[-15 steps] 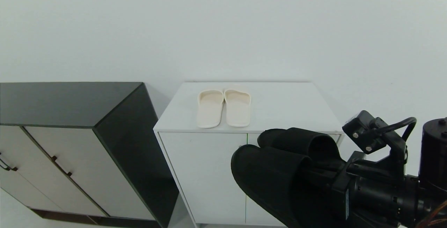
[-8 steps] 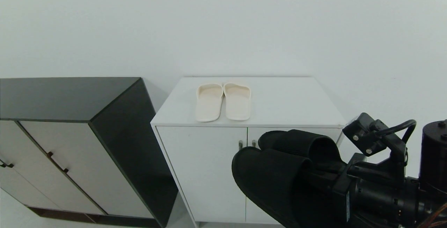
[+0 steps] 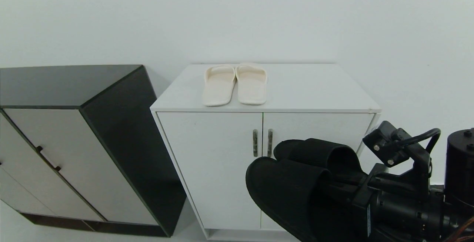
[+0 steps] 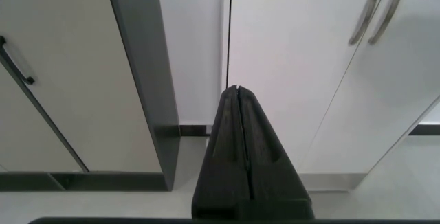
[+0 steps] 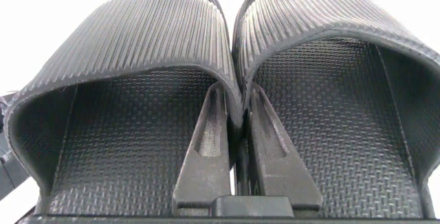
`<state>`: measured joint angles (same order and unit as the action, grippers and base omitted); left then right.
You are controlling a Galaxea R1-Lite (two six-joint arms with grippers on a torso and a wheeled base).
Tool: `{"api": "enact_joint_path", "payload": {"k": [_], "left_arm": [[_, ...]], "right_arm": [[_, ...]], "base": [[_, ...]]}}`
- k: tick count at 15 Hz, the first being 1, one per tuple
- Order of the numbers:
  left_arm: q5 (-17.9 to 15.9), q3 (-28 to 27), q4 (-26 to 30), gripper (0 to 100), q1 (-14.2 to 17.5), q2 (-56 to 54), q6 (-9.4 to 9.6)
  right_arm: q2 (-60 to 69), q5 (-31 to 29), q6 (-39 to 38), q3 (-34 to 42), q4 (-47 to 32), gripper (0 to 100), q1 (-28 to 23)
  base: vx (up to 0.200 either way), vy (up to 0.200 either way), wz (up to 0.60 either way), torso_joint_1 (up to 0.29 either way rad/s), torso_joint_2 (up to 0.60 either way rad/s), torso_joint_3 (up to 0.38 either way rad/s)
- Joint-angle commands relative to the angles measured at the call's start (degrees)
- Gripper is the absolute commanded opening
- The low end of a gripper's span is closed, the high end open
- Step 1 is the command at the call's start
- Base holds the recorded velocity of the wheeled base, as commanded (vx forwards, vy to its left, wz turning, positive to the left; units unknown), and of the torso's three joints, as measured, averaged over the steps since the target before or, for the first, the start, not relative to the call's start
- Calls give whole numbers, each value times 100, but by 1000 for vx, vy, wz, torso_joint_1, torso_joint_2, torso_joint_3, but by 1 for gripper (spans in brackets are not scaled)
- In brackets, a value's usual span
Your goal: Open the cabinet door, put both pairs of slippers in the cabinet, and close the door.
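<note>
**Doors shut, one pair in hand, the other on top**

The white cabinet stands with its left door and right door both closed, the two handles side by side at the middle seam. By that, the opening step is not yet done.

The right tool carries the black slippers. One finger sits inside each slipper, and the two fingers pinch the adjoining inner walls together. The pair hangs low, in front of the right door and close to the handles. The cream slippers lie side by side on the cabinet's top, near its front edge and over the left door.

The left tool holds nothing and its fingers are pressed together. It hangs low, facing the gap between the white cabinet and the dark cabinet.

The next move likely falls to the left tool, since the right one is loaded. It would have to spread its fingers, cross to a handle, close on it and pull outward.

Room is tight on both sides:
- **Right door:** it would swing into the space where the black pair hangs, so that arm probably needs to draw back or aside first.
- **Left door:** it would swing toward the dark cabinet just beside it, whose near corner may limit how wide it opens.

The floor in front looks open for the swing.
</note>
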<state>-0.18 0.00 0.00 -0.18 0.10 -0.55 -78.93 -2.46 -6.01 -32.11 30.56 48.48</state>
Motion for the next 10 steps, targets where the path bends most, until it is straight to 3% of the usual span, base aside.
{"api": "enact_joint_path", "payload": {"k": [1,2,3,10], "left_arm": [[1,0,0,0,1,-1,2],[-8,0,0,0,1,-1,2],[-8,0,0,100,1,-1,2],[-8,0,9,100,1,-1,2]], "right_arm": [[-8,0,3,21,2,0,3],[-8,0,12,21,2,0,3],[-8,0,12,21,2,0,12],[1,0,56,47,2,0,21]], "base": [[0,0,0,-203,525,315],[0,0,0,-188,510,315],[0,0,0,-193,505,320],[0,0,0,-163,482,319]]}}
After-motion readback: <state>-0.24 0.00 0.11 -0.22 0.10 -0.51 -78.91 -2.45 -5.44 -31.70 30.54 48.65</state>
